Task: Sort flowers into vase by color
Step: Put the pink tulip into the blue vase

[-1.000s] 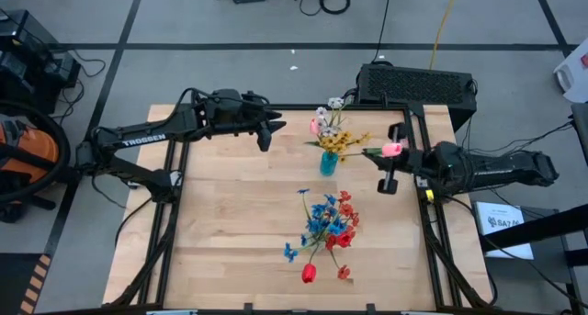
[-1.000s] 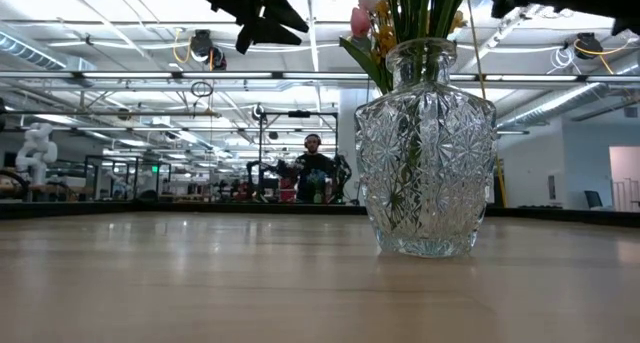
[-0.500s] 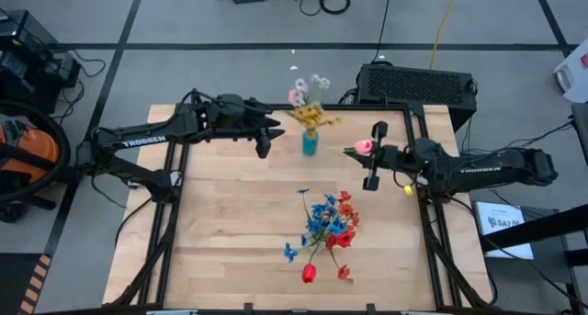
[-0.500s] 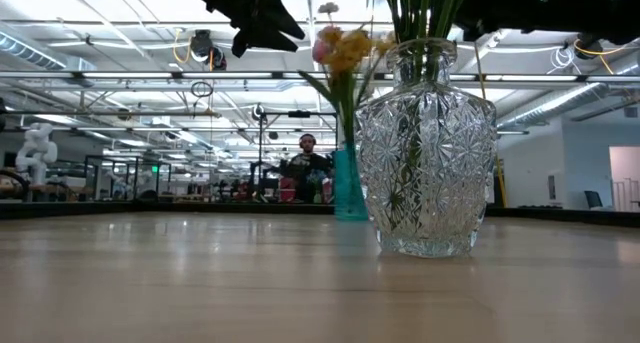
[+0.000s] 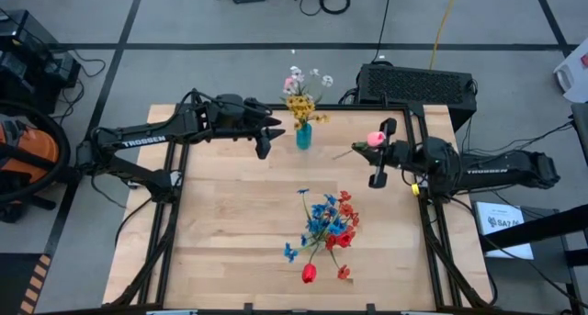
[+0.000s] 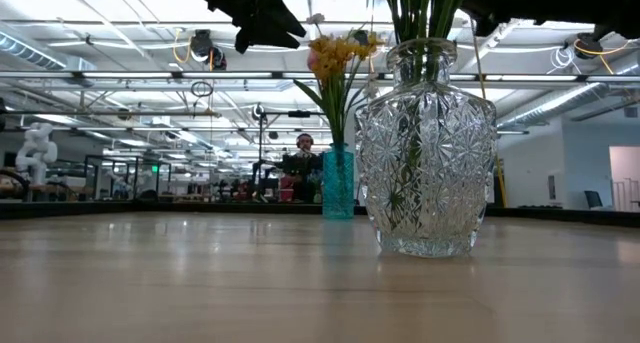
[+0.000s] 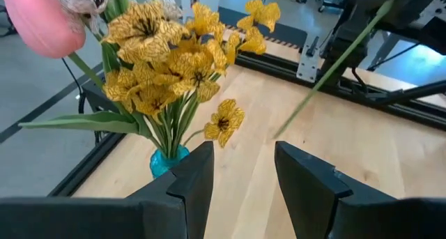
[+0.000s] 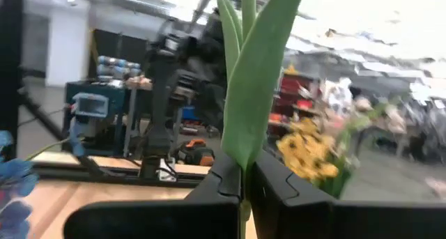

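Note:
A small teal vase (image 5: 302, 137) (image 6: 338, 184) (image 7: 167, 159) stands near the table's far edge, holding yellow flowers (image 7: 167, 54), a pink tulip (image 7: 42, 19) and small white blooms (image 5: 312, 76). A clear cut-glass vase (image 6: 428, 148) stands nearer, with blue and red flowers (image 5: 329, 221) in it. My left gripper (image 5: 271, 136) (image 7: 244, 190) hovers open just left of the teal vase. My right gripper (image 5: 372, 156) (image 8: 245, 180), right of that vase, is shut on another pink tulip (image 5: 375, 139). My right gripper pinches the pink tulip's green stem and leaf (image 8: 245, 166) between its two fingers, coming level from the table's right. The tulip is lifted clear. Its stem (image 7: 334, 65) sticks out past the fingers toward the teal vase, and the bloom sits close by the gripper.
A red tulip (image 5: 309, 273) leans out toward the table's near edge. A black box (image 5: 415, 84) sits behind the far right corner. Bare wood lies on the table's left half and between the two vases.
The teal vase has slid upright across the table, toward the far edge and to the left, and now stands beside my left gripper. My right gripper, holding the pink tulip throughout, went left toward the vase and then drew back a little to the right.

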Tool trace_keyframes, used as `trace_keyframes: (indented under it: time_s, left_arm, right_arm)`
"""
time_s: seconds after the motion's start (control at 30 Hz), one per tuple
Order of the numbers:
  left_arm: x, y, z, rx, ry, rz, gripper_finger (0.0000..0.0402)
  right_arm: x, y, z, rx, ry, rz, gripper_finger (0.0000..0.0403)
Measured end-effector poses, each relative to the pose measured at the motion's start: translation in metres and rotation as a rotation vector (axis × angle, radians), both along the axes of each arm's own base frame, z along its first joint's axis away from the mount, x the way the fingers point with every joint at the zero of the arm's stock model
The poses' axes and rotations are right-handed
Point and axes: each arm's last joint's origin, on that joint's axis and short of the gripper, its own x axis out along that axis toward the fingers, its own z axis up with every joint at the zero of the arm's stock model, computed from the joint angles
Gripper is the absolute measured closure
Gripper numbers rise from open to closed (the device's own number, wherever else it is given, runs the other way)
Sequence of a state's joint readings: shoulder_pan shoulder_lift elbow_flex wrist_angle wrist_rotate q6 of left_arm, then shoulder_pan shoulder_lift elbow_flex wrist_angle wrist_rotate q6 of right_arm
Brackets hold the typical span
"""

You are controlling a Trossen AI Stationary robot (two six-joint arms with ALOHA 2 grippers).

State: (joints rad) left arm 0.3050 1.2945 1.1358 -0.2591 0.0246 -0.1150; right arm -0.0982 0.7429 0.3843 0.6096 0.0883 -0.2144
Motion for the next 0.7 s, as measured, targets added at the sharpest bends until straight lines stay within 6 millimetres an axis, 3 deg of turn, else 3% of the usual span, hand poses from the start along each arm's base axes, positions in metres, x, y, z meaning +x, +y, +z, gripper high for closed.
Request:
trace_keyframes:
  time_s: [0.17, 0.27, 0.47, 0.6, 0.7]
  left_arm:
    - [0.001, 0.0, 0.002, -0.001, -0.02, 0.002, 0.0243]
    - [0.001, -0.001, 0.002, -0.002, -0.019, 0.001, 0.0243]
    - [-0.002, 0.002, -0.002, -0.006, 0.024, 0.016, 0.0243]
    - [-0.013, 0.018, -0.014, -0.011, 0.148, 0.069, 0.0243]
    - [-0.018, 0.031, -0.03, -0.015, 0.126, 0.045, 0.0243]
  right_arm:
    - [-0.006, -0.001, 0.001, 0.102, -0.01, -0.028, 0.0403]
    - [-0.005, -0.002, 0.012, 0.118, 0.044, -0.057, 0.0403]
    - [-0.004, -0.005, 0.062, 0.15, 0.232, -0.191, 0.0403]
    - [-0.006, -0.007, 0.096, 0.184, 0.234, -0.261, 0.0403]
    - [-0.003, -0.009, 0.109, 0.204, 0.223, -0.303, 0.0403]
